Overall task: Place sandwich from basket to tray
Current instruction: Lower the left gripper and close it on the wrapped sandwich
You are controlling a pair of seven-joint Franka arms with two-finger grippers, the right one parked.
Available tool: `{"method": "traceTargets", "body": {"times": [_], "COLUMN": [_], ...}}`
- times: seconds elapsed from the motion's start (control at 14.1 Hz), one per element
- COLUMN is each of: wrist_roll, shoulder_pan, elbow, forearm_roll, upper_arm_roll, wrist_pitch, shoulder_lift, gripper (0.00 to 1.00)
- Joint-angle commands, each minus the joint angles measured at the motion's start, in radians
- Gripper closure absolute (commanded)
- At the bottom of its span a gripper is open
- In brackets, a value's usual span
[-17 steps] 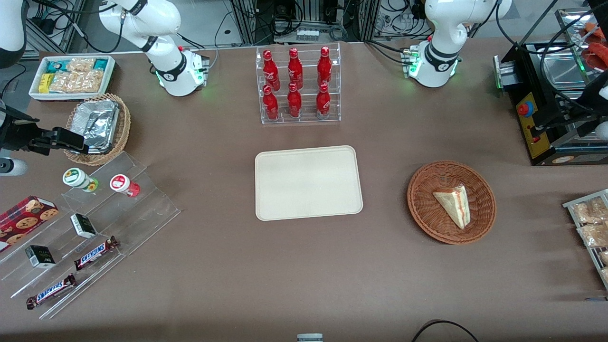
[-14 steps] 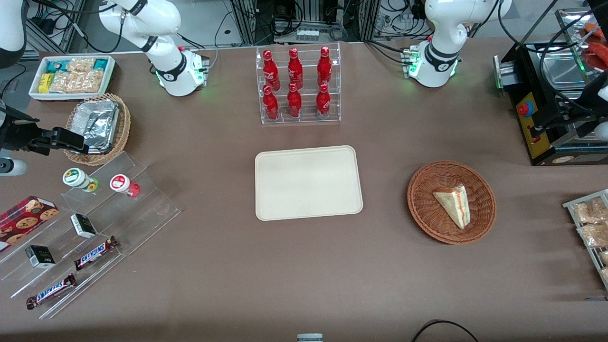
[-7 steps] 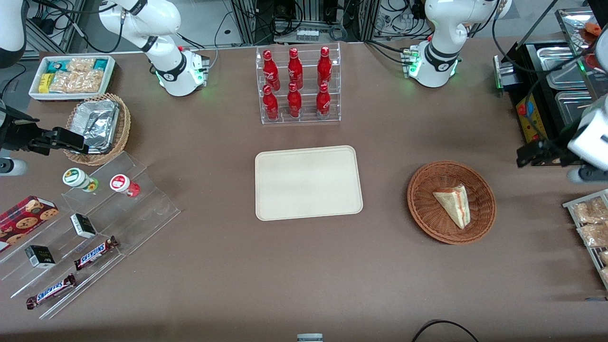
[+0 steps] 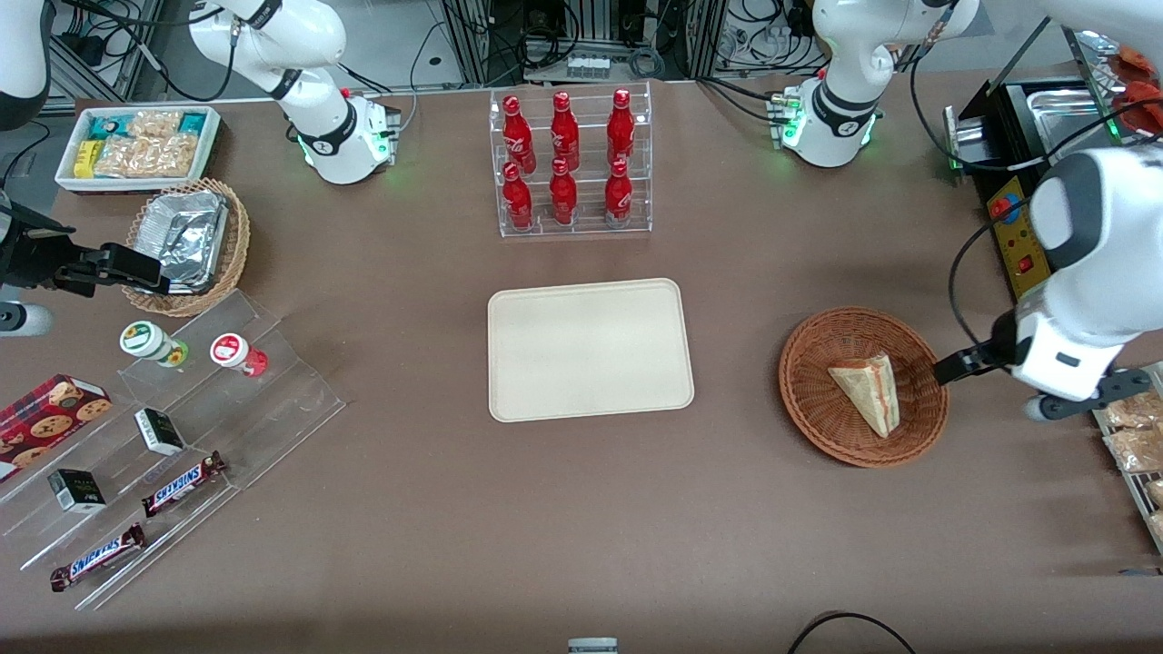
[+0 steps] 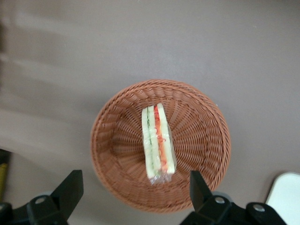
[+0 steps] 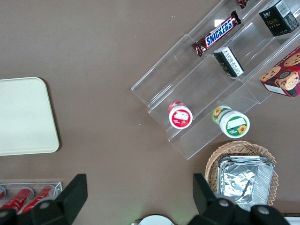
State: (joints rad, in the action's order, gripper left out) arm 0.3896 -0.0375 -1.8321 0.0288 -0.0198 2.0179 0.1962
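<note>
The gripper (image 5: 132, 191) is held above the table with its two fingers (image 5: 70, 187) spread wide apart and nothing between them. Directly beneath it, and a little toward the tray, the basket (image 5: 201, 140) is seen from above, and the sandwich (image 5: 158, 143) lies inside it, close to the middle of the woven floor. In the front view the gripper (image 4: 949, 370) is seen at the basket's (image 4: 818, 400) rim on the working arm's end of the table, not yet over the sandwich (image 4: 868, 392) itself.

The step in hand is judged to be the approach for the pick: nothing has been grasped and the sandwich has not been lifted. The tray (image 4: 591, 350) lies well apart from the gripper, past the basket toward the middle of the table, and it is bare.

In the wrist view the sandwich is seen standing on edge, its cut face with the red and green layers turned up toward the gripper. Its long axis runs across the line joining the two fingers, so the broad bread faces are presented to the finger pads. In the front view the wedge's narrow tip is pointed toward the front camera.

For the next move, the gripper would need to be shifted over the wedge, lowered with the fingers straddling the bread faces, and closed gently, since soft bread is likely to be crushed by a hard squeeze.
</note>
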Motion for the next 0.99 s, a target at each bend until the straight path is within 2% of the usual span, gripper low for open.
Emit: {"method": "traceTargets", "body": {"times": [0.0, 0.43, 0.92], "wrist_roll": [0.162, 0.258, 0.282], "shoulder_pan": [-0.019, -0.022, -0.061], "elbow": [-0.178, -0.346, -0.357], "forearm_roll": [0.008, 0.005, 0.002], "upper_arm_roll": [0.003, 0.005, 0.005], "wrist_pitch": [0.17, 0.373, 0.407], "shoulder_lift": [-0.037, -0.034, 0.015], "gripper": [0.0, 0.0, 0.0]}}
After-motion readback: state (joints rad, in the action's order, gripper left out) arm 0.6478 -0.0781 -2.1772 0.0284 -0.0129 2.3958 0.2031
